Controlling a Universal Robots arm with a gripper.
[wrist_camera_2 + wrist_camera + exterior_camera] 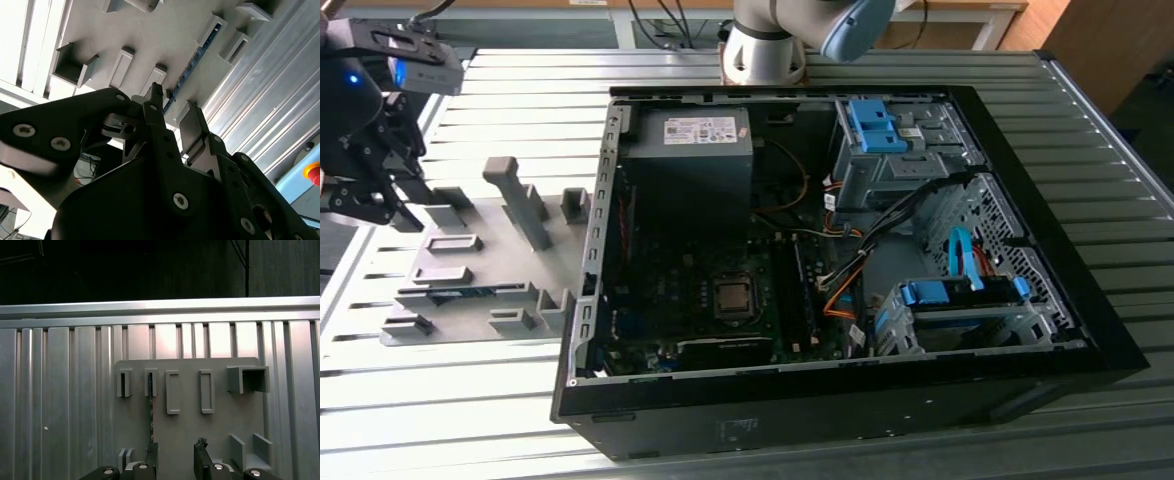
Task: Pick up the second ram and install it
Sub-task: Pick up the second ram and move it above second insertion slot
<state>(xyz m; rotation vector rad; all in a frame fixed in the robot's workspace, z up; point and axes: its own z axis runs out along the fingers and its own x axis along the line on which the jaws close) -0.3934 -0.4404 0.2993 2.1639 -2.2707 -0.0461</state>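
The second ram (pixel 460 292), a thin, long blue circuit-board stick, lies on edge in a narrow slot of the flat grey plastic holder plate (pixel 480 225) with its raised blocks and pockets; in the exterior view it runs along the plate's near side, and nothing grips it; in the second wrist view the same stick (pixel 192 67) shows as a blue line between two low grey walls of the plate (pixel 150 40); in the first wrist view it (pixel 149 415) is a dark, thin strip running from one of the plate's (pixel 220 420) small upright pockets toward the fingers; the black gripper (pixel 367 190) hangs over the plate's edge on the exterior view's left, above the plate and apart from the stick; its fingers (pixel 201 457) are spread apart with an open gap between them and nothing in it, as both wrist views show, the gripper (pixel 172 112) looking down on the plate; the plate rests on the ribbed, silvery metal worktop (pixel 480 400); just beside the plate, on the exterior view's right, lies the open black desktop computer case (pixel 827 405) with its board and cables exposed.
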